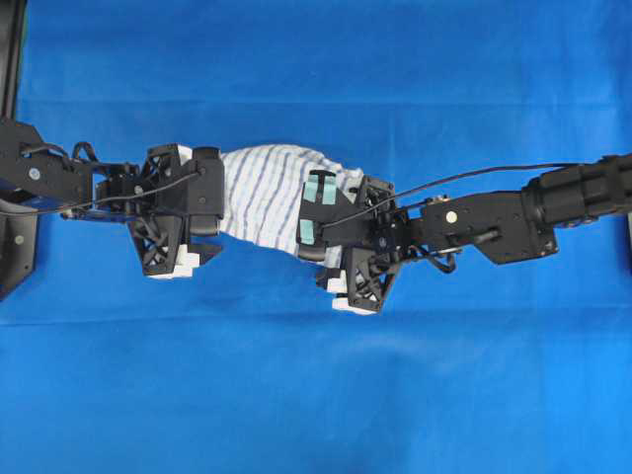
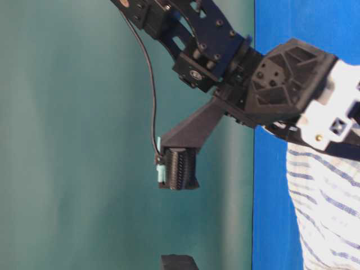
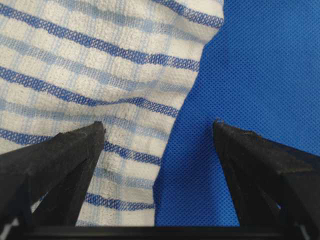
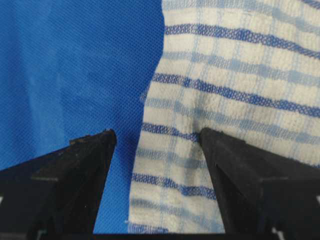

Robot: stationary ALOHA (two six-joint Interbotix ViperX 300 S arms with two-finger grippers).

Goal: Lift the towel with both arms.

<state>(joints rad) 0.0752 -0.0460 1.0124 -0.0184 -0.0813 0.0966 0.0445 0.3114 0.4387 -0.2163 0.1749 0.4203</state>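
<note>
One towel [image 1: 262, 193], two arms [image 1: 59, 178]

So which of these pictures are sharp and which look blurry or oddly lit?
Overhead view: evenly lit, sharp, with only soft shadows under the arms on the blue cloth. Table-level view: it appears turned sideways, and the towel at its edge is soft. Both wrist views: the towel's weave is crisp, but the near fingertips are dark, with little detail.
</note>
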